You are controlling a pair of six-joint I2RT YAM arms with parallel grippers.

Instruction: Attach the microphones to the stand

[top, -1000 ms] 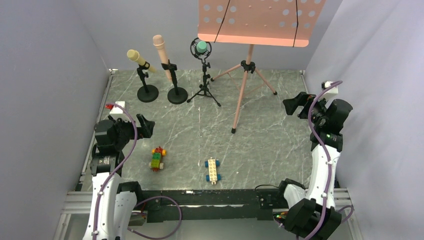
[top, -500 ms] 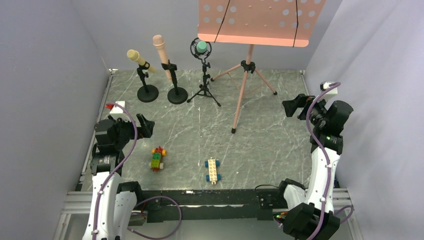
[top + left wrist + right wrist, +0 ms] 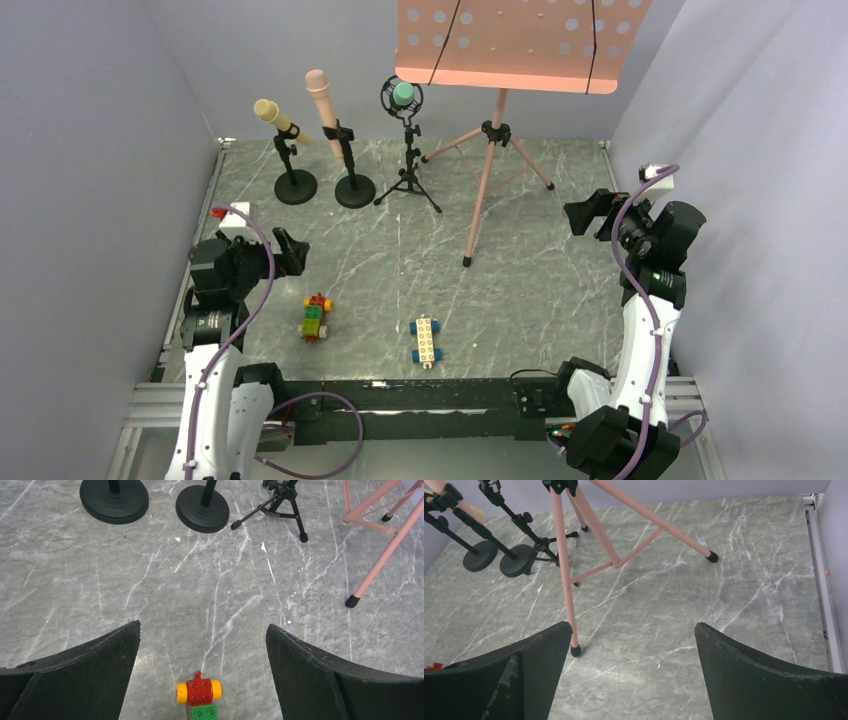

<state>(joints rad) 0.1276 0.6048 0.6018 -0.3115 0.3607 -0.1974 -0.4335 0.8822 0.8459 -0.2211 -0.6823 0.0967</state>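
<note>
At the back left, the pale yellow microphone [image 3: 272, 115] sits tilted in the clip of a round-based black stand [image 3: 295, 186]. The pink microphone [image 3: 323, 103] stands in the clip of a second round-based stand [image 3: 354, 190]. The teal-green microphone [image 3: 403, 95] sits in the ring mount of a small black tripod stand [image 3: 408, 180]. My left gripper [image 3: 291, 252] is open and empty at the left side, far from the stands. My right gripper [image 3: 583, 214] is open and empty at the right side. The stand bases also show in the left wrist view [image 3: 114, 500].
A pink music stand [image 3: 488, 170] with a perforated tray rises at the back centre, its leg tip near the middle [image 3: 575, 650]. A red, green and yellow brick car [image 3: 316, 317] lies in front of my left gripper. A white and blue brick car [image 3: 425, 339] lies near the front.
My right gripper has barely moved. The left arm, microphones and cars have not moved.
</note>
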